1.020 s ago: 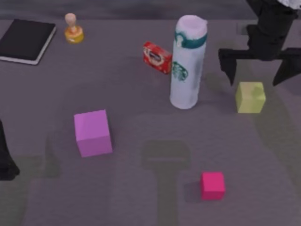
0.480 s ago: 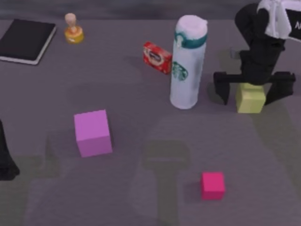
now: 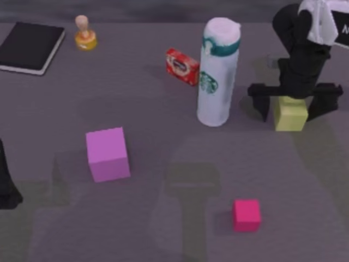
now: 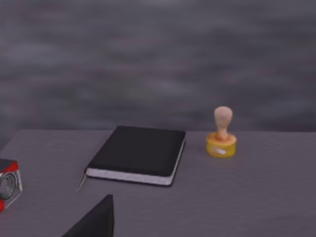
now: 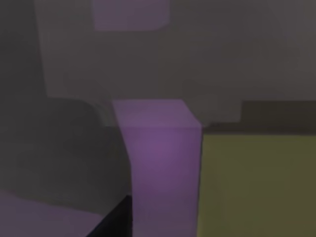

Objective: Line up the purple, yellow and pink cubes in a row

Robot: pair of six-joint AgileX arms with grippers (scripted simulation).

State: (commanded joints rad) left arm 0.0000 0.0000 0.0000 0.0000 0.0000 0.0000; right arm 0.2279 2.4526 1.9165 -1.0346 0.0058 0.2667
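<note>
The pale yellow cube sits at the right of the table, close by in the right wrist view. My right gripper is down over it and open, one finger on each side and a gap to each face. The light purple cube rests at the left middle. Near the front, right of centre, lies the hot pink cube. My left arm is parked at the left edge, its gripper open; one dark fingertip shows in the left wrist view.
A tall white tumbler stands just left of the right gripper. A small red printed box lies beside it. A black notebook and a wooden-handled stamp sit at the back left.
My right gripper has come forward and down from behind the yellow cube until its open fingers flank it. In the last half second it has barely moved. The cubes have not shifted.
</note>
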